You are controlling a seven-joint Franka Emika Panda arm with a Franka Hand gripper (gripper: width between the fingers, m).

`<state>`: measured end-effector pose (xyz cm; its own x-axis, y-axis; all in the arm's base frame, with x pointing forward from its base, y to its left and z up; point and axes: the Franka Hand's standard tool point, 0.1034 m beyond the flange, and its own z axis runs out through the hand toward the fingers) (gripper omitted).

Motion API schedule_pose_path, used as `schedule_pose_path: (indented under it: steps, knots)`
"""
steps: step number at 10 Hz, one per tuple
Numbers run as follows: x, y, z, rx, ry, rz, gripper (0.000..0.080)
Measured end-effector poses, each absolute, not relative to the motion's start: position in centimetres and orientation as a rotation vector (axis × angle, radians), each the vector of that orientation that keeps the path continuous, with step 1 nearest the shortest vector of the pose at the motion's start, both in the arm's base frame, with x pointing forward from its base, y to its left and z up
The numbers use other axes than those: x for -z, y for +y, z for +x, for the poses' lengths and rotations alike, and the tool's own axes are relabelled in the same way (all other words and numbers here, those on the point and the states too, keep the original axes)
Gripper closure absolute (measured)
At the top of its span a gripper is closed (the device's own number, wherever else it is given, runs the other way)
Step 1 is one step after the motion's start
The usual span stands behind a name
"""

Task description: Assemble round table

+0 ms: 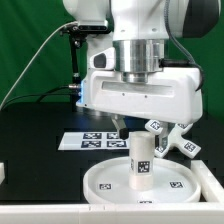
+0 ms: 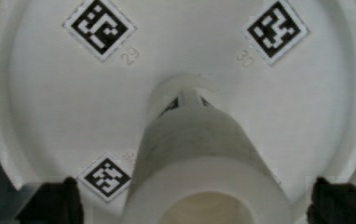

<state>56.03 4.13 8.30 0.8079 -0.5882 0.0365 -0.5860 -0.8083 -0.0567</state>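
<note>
The leg (image 1: 141,160) stands upright in the rimmed disc (image 1: 100,182), the pincer (image 2: 201,196) spread wide over it.

The short leg (image 1: 141,160) stands upright at the middle of the round disc (image 1: 100,186) on the black counter (image 1: 40,140), the hand (image 1: 139,126) just above it, the cross-shaped foot (image 1: 169,135) and marker board (image 1: 95,141) behind

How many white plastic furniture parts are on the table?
3. The large rimmed white round disc lies in front; the short white cylindrical leg stands upright on its middle; the white cross-shaped foot lies behind, toward the exterior view's right. More could be hidden.
</note>
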Motion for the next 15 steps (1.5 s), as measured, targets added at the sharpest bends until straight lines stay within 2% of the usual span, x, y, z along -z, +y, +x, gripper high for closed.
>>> schedule_pose_path:
  steps: [6,8,11,14,15]
  knots:
    - [-8.3,3.9,56.1,0.109,0.389,-3.073,0.015]
    - [-8.4,5.8,56.3,0.214,0.164,-3.112,0.015]
    - [-8.2,4.9,56.2,0.208,-0.155,-3.148,0.015]
    - [-8.1,4.7,56.3,0.177,-0.901,-3.104,0.015]
    - [-8.1,4.9,56.3,0.177,-1.018,-3.08,0.015]
